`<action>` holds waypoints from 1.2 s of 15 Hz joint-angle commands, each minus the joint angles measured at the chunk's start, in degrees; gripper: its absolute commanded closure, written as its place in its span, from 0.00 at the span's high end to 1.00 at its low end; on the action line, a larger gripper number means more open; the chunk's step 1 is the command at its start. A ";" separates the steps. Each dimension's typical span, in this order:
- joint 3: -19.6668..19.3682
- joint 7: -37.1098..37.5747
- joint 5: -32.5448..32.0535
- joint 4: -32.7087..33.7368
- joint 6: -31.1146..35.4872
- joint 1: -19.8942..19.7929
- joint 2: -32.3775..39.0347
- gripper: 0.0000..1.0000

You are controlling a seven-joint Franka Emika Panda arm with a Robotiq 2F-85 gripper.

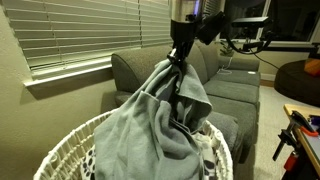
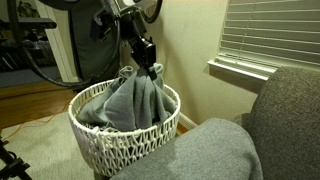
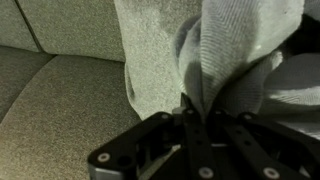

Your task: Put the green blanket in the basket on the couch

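We see the grey couch, the white basket close by it, the green blanket mostly heaped inside that basket with its top pulled up into a peak, and our claw above the rim, pinched tight on that peak.

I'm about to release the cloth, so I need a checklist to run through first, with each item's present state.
1. End effector shut on the pale grey-green fleece blanket: ok.
2. Pinched top of the blanket above the big round white wicker basket: ok.
3. Blanket's bulk inside the rim: ok.
4. No fold hanging over the rim: cannot tell, parts of the rim are hidden.
5. Basket upright: ok.
6. Basket resting beside the grey fabric couch: ok.
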 commanded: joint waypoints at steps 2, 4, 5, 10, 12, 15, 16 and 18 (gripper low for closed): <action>0.65 3.61 -1.52 -3.80 -2.93 -2.99 -4.68 0.02; 0.46 3.88 -1.26 -4.25 -3.23 -4.08 -5.20 0.02; 0.33 4.12 -1.22 -4.25 -3.44 -4.66 -5.31 0.02; -0.29 5.94 -1.98 -4.37 -4.37 -7.15 -5.76 0.02; -0.50 6.93 -2.53 -4.35 -4.87 -7.88 -5.75 0.02; -0.76 8.95 -3.87 -4.25 -6.28 -8.67 -5.44 0.02; -0.77 9.38 -3.91 -4.25 -6.84 -8.82 -5.39 0.02; -0.75 10.41 -4.05 -4.15 -7.83 -9.06 -5.12 0.02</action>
